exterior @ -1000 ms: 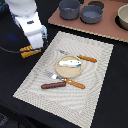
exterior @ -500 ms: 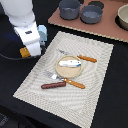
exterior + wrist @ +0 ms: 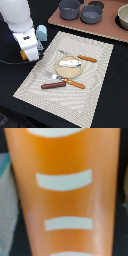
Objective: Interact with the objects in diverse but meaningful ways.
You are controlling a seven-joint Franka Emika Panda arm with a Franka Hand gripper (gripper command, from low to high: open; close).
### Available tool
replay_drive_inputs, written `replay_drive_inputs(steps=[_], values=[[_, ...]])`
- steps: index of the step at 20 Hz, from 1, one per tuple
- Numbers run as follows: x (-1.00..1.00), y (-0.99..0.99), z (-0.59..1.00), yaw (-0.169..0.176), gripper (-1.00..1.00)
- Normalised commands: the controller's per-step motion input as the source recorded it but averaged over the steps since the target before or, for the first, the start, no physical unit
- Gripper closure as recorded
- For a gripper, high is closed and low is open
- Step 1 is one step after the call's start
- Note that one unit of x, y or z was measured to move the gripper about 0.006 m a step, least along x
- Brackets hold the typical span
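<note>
Bread loaf fills the wrist view: orange, pale ridges across it, very close to the camera. Not identifiable in the exterior view. Gripper sits low at the mat's edge on the exterior view's left; jaws hidden, can't tell if it's gripping. Blue carton just behind it. Fish lies on the plate, sausage near the mat's front, beside a fork. Knife lies past the plate.

An orange bread loaf with pale curved stripes across it fills nearly the whole wrist view.
</note>
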Motion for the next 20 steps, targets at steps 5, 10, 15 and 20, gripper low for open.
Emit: replay_drive_inputs(steps=[5, 10, 15, 20], values=[[-0.27, 0.07, -0.09, 0.027, 1.00], [-0.26, 0.63, 0.98, 0.090, 1.00], [0.05, 0.77, 1.00, 0.057, 1.00], [0.48, 0.73, 0.73, 0.006, 1.00]])
